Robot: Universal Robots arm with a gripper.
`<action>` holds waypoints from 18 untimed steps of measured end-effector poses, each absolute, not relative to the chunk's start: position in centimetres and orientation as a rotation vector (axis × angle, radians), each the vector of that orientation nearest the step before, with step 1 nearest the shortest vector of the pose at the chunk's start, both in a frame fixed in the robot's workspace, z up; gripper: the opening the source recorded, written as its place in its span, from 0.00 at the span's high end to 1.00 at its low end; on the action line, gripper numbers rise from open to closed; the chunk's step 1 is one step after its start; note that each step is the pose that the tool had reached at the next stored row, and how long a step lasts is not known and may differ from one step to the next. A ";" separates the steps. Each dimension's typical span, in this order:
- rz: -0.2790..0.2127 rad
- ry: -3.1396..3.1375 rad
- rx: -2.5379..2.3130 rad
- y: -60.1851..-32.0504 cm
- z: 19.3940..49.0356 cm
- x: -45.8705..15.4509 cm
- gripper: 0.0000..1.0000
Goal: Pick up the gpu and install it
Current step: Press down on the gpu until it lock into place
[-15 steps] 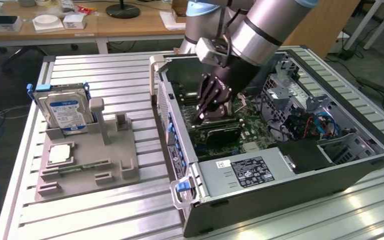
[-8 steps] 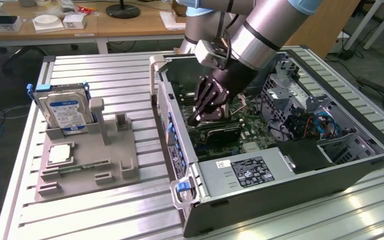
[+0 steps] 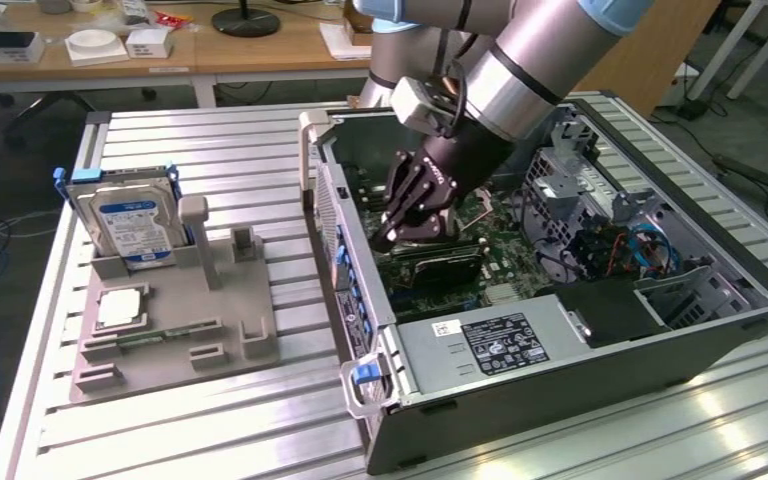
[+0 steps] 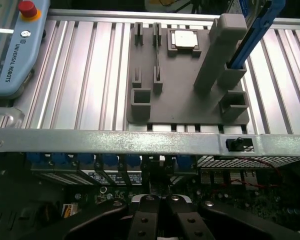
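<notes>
Power supply (image 3: pixel 491 345) nearest; my gripper (image 3: pixel 404 232), fingers pressed together, sits on the gpu (image 3: pixel 440 262) inside the case (image 3: pixel 357 330) — press squarely downward.

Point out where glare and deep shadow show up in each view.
Exterior view: bright glare streaks on the ribbed aluminium table near the open black computer case, whose interior under the black gripper lies shaded. Wrist view: glare on the silver case rim and on the table slats beside the grey plastic fixture tray; the motherboard area below the rim is dark.
</notes>
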State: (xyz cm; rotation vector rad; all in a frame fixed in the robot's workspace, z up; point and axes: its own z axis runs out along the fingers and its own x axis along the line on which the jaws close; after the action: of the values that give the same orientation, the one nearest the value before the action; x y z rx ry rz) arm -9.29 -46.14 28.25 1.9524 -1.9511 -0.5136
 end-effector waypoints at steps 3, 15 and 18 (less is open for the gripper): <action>-0.524 -1.944 1.945 -46.1 27.9 -9.3 0.90; -0.545 -1.936 1.925 -45.8 27.3 -9.3 0.90; -0.545 -1.935 1.925 -45.8 27.2 -9.4 0.90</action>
State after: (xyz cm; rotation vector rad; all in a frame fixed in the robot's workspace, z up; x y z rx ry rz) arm -9.37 -45.84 27.17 1.9245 -1.9353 -0.5453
